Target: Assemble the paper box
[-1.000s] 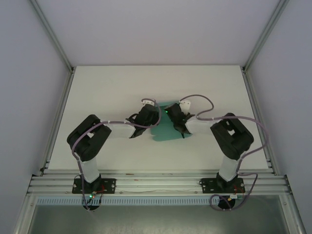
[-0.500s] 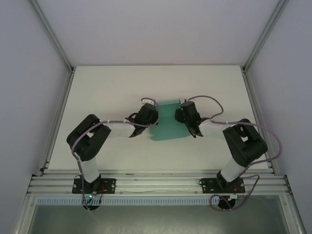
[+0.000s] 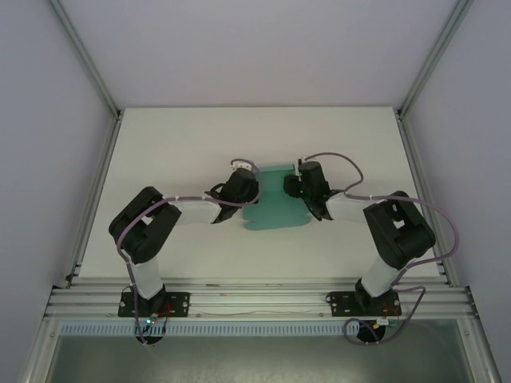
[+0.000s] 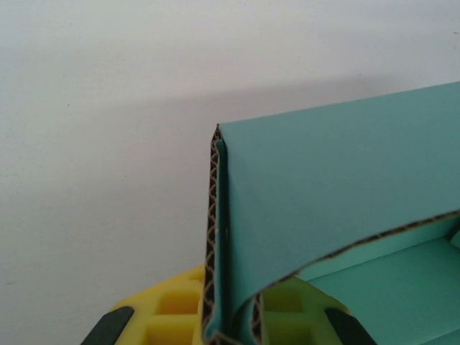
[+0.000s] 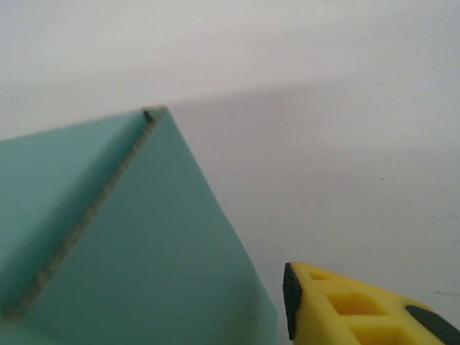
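Note:
The teal paper box [image 3: 275, 209] lies partly folded in the middle of the table, between the two arms. My left gripper [image 3: 242, 185] is at its left side. In the left wrist view its yellow fingers [image 4: 165, 316] are shut on a doubled-over wall of the paper box [image 4: 338, 187], whose corrugated edge stands upright between them. My right gripper [image 3: 308, 183] is at the box's right side. In the right wrist view one yellow finger [image 5: 345, 309] stands a little apart from a teal panel [image 5: 144, 244]. The panel hides the other finger. The right jaws are open.
The white table [image 3: 176, 144] stretches around the box on every side. Aluminium frame posts [image 3: 88, 60] and grey walls close in the left, right and back. A metal rail [image 3: 255, 299] at the near edge carries both arm bases.
My right arm has swung out to the right, uncovering more of the box, and its gripper has opened. The left gripper keeps its hold in the same place.

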You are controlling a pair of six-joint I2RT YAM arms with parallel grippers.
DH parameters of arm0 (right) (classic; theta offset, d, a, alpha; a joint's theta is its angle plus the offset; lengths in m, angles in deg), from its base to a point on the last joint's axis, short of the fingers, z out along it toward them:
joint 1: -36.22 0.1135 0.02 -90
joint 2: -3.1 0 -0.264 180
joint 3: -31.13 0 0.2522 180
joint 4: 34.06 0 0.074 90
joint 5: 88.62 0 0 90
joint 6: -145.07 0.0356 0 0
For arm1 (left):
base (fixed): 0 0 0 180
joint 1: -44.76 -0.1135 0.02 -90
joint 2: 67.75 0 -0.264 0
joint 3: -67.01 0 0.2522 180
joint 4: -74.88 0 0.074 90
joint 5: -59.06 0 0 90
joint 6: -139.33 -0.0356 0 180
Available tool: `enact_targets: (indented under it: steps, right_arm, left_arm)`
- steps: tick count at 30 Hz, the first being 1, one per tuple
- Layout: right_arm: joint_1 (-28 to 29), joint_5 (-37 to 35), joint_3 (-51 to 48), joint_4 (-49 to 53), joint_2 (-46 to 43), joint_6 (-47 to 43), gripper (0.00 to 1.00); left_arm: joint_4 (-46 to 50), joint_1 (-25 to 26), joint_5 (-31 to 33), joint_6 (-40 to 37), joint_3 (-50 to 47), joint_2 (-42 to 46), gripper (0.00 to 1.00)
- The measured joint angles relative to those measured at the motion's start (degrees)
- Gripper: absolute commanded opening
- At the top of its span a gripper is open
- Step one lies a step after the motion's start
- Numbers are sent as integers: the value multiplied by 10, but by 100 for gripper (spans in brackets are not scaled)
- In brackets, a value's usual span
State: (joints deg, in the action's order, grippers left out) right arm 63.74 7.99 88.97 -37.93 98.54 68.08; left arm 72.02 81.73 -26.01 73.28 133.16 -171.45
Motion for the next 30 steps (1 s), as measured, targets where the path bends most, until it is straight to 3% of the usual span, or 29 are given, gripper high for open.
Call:
enact_targets:
  steps: [3,9,16,25,30]
  right_arm:
    - [0,9,1,1,0,-6,26]
    - [2,-23,17,49,9,-42,0]
    - [16,-87,61,124,23,-24,0]
    - [72,-271,195,298,100,65,0]
    - [91,-343,214,323,125,100,0]
  left_arm:
    - [3,0,0,0,1,0,0]
    - [12,4,1,-12,7,0,0]
    - [44,6,0,-8,24,0,0]
    - [76,9,2,23,43,-1,0]
    - [81,9,0,32,53,-9,0]
